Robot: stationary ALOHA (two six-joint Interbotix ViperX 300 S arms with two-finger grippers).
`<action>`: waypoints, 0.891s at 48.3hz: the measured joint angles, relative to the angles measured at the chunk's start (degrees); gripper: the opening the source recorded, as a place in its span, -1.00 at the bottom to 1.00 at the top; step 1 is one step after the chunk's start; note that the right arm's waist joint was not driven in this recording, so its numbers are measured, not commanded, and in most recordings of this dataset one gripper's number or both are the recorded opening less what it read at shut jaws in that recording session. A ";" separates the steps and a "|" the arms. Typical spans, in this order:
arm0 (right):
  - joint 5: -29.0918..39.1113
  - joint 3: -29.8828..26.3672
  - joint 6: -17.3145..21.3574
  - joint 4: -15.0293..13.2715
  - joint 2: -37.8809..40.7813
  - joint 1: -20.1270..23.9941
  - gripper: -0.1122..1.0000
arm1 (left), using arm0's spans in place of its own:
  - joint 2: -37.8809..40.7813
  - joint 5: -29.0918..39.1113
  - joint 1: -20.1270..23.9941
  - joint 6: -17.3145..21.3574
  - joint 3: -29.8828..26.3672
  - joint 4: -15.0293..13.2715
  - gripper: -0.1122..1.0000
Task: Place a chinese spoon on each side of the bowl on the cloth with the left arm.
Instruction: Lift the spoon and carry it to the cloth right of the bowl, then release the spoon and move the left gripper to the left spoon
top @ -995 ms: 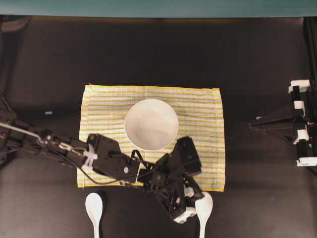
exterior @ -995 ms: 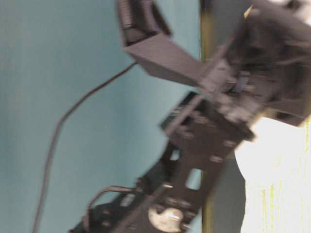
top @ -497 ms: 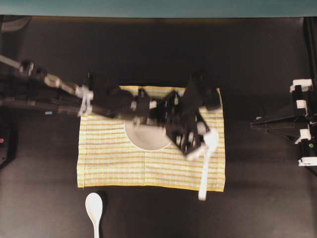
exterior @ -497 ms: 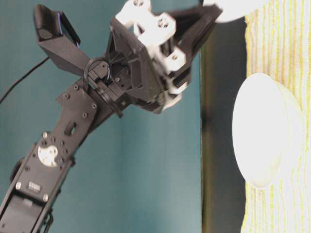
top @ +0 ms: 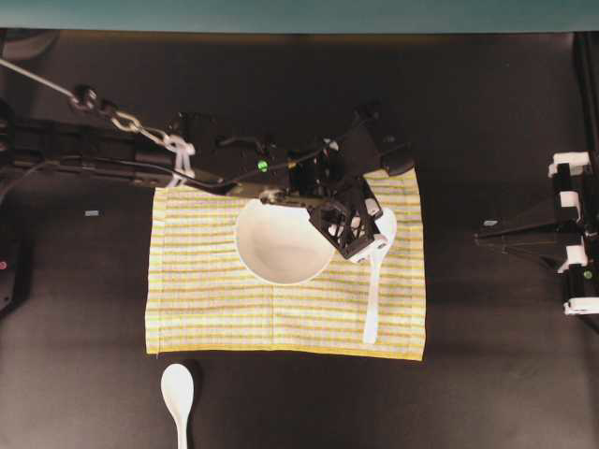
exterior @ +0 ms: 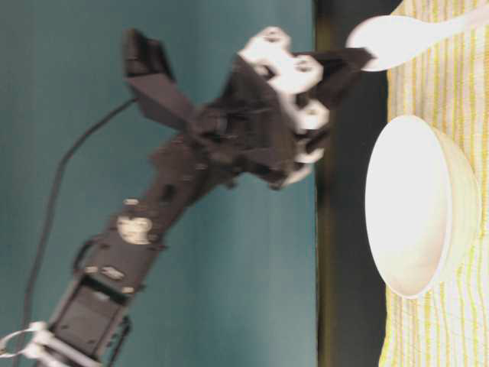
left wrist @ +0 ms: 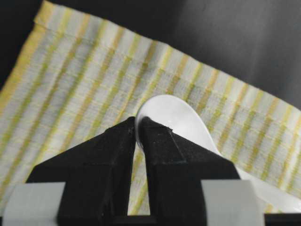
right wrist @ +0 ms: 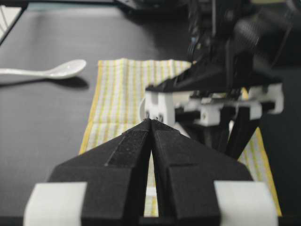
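Note:
A white bowl point(top: 281, 241) sits on the yellow-striped cloth point(top: 206, 299). My left gripper point(top: 377, 239) reaches across the bowl's back edge and is shut on the scoop rim of a chinese spoon point(top: 373, 292), just right of the bowl. In the table-level view the spoon's scoop point(exterior: 390, 38) hangs above the cloth point(exterior: 451, 92), its handle slanting down toward it. In the left wrist view the gripper point(left wrist: 139, 123) pinches the spoon's rim point(left wrist: 181, 117) between its tips. A second chinese spoon point(top: 177, 388) lies on the black table in front of the cloth's left corner. My right gripper point(top: 487, 237) rests shut at the right.
The black tabletop point(top: 487, 374) surrounds the cloth on all sides. The right arm's white-and-black body point(top: 571, 234) stands at the table's right edge. A teal wall point(top: 299, 14) runs along the back.
The left arm lifted the right-hand spoon from the table's front edge and carried it back over the cloth. It now hangs closer beside the bowl. The other spoon and right arm stayed put.

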 measured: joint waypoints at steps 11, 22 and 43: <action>-0.09 0.79 0.00 0.00 0.00 0.00 -0.80 | 1.23 -6.77 0.18 -0.88 2.46 0.00 -0.42; -0.35 1.41 0.00 0.00 0.00 0.00 -0.80 | 1.23 -6.42 1.32 -0.88 3.25 0.00 0.73; -0.88 1.41 0.09 0.00 -0.70 0.00 -0.80 | -15.56 1.05 -4.31 -1.67 13.27 0.09 0.77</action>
